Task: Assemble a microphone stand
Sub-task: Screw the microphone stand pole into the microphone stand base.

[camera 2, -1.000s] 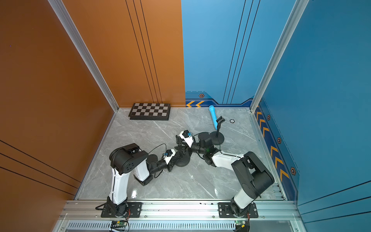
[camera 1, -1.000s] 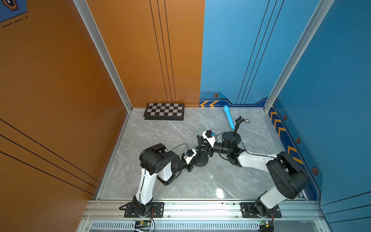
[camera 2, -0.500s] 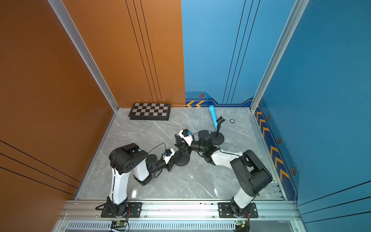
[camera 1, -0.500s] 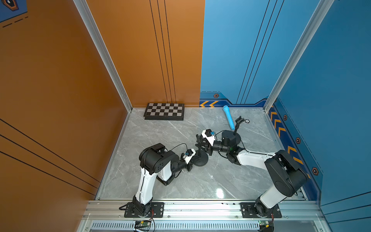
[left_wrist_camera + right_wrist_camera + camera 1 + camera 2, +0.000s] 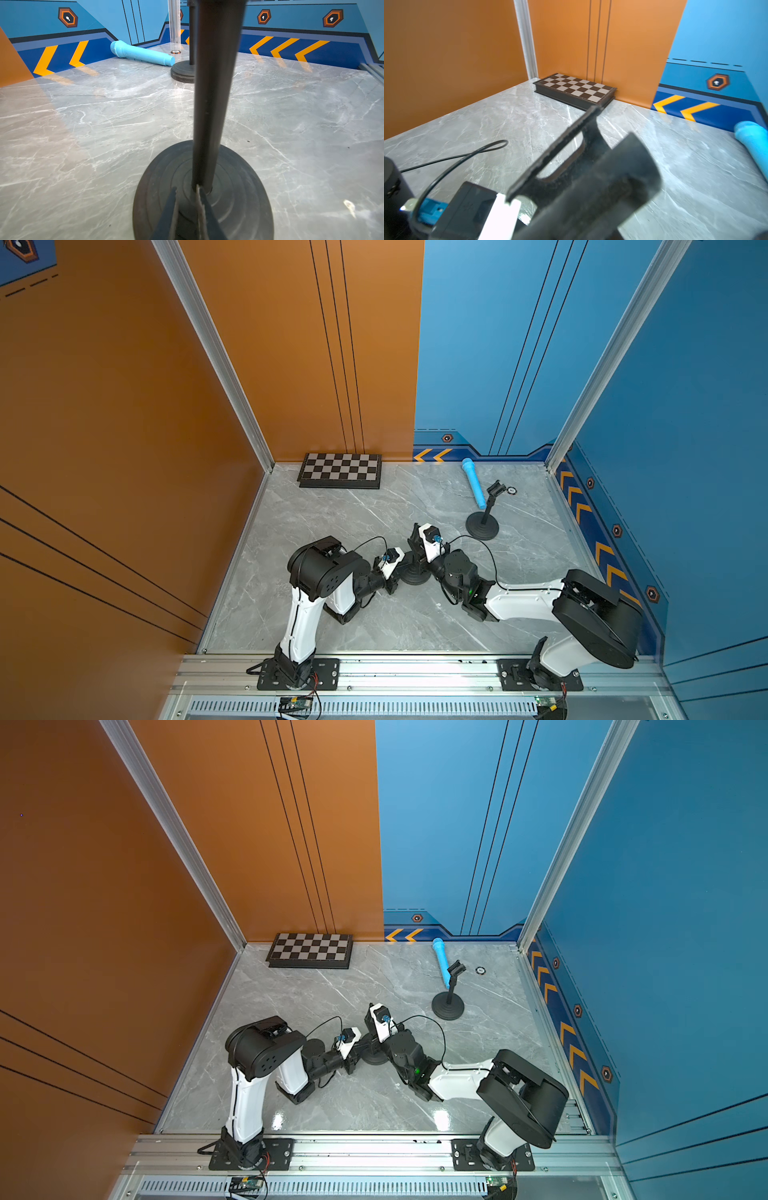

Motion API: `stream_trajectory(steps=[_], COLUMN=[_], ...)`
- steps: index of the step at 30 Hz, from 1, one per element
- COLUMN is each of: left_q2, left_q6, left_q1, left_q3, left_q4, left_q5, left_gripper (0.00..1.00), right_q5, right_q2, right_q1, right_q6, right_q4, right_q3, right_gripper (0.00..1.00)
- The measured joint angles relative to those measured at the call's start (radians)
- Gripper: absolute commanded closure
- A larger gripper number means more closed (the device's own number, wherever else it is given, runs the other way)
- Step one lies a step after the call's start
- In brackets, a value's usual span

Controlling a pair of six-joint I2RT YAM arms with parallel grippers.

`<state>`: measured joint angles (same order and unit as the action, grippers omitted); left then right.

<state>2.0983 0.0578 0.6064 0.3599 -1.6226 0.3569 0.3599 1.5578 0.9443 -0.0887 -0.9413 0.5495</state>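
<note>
- Both arms reach low over the grey marble desk (image 5: 332,531) and meet near its middle.
- The left tool (image 5: 187,192) lies low over the round base (image 5: 239,197). Its jaws are drawn almost together, and its tips sit right at the foot of the pole (image 5: 207,114). I cannot tell whether they pinch anything.
- The pole rises from the centre of the round base, close to upright, and its top runs out of the left wrist view.
- The right tool (image 5: 414,533) sits higher, at the upper part of the pole, and is closed in on it. In the right wrist view the stand's clip fills the middle and hides the fingers.
- Farther back and toward the right wall, well apart from the arms, a second stand (image 5: 482,526) stands upright on its own round foot, with a clip at its top.
- Behind it the blue microphone (image 5: 473,483) lies flat on the desk. Its tail end is just beside that stand's foot and its head points toward the back wall.
- A small round disc (image 5: 512,490) lies on the desk farther back, near the right wall.
- Farthest off, a chessboard (image 5: 340,469) lies flat against the back wall.
</note>
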Motion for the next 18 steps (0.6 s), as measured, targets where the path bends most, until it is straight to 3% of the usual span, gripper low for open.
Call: stream_trajectory(steps=[5,9,13,18], left_q2=[0.001,0.001,0.000,-0.029], left_q6=[-0.002,-0.002,-0.002,-0.002], left_q1=[0.000,0.000,-0.001,-0.008], left_q3=[0.000,0.000,0.000,-0.011], left_q4=[-0.001,-0.001,0.000,0.034], left_q5=[-0.002,-0.002,-0.001,0.003], left_gripper=[0.82,0.82,0.79,0.74], right_q5=[0.098,0.086,-0.025,-0.304], right_q2=[0.029,0.026,-0.001,-0.074], right_q1=[0.024,0.021,-0.027,-0.149], right_q6=[-0.024,-0.021,-0.016,-0.004], right_q4=[0.015,0.041,0.119,0.225], right_q3=[0.035,0.047,0.048,0.048], right_gripper=[0.88,0.68,0.52,0.45])
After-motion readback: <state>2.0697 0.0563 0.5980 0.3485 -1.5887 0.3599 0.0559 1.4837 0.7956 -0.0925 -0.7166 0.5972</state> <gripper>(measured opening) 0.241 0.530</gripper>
